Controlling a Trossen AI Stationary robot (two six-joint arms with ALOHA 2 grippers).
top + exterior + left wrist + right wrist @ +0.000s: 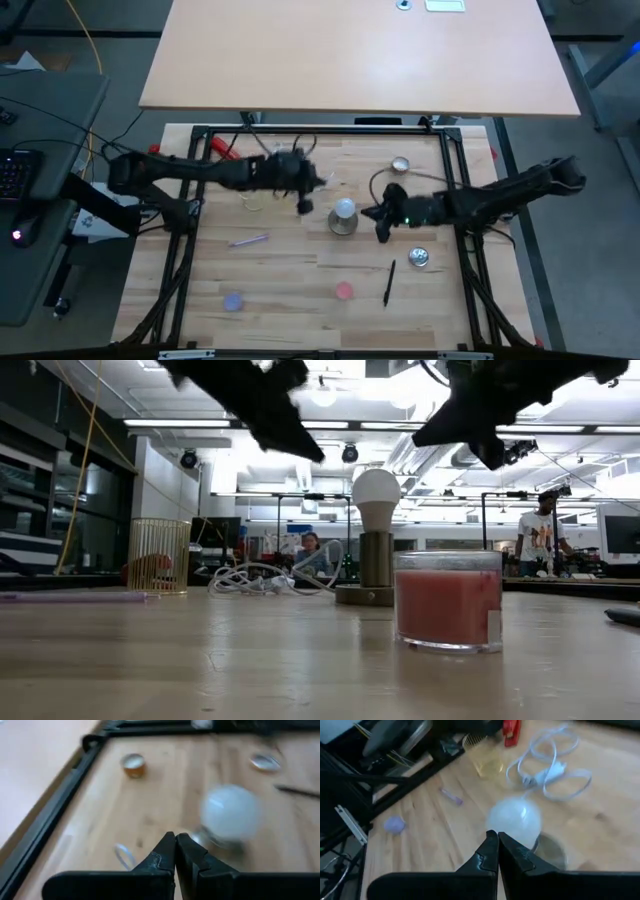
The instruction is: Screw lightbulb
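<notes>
The white frosted lightbulb (345, 210) stands upright with its base in the grey round socket stand (343, 224) at the table's middle; it also shows in the low view (376, 499). My left gripper (304, 205) is shut and empty, up in the air to the bulb's left; its wrist view shows the bulb (231, 813) beyond the shut fingertips (175, 842). My right gripper (378, 224) is shut and empty, up in the air to the bulb's right; its wrist view shows the bulb (514, 818) just past the fingertips (497, 840).
A white coiled cable (551, 767) lies behind the stand. A pink candle jar (447, 599), a purple pen (249, 240), a purple disc (233, 300), a black pen (389, 283), a shiny silver disc (419, 258) and a small tin (400, 164) lie around.
</notes>
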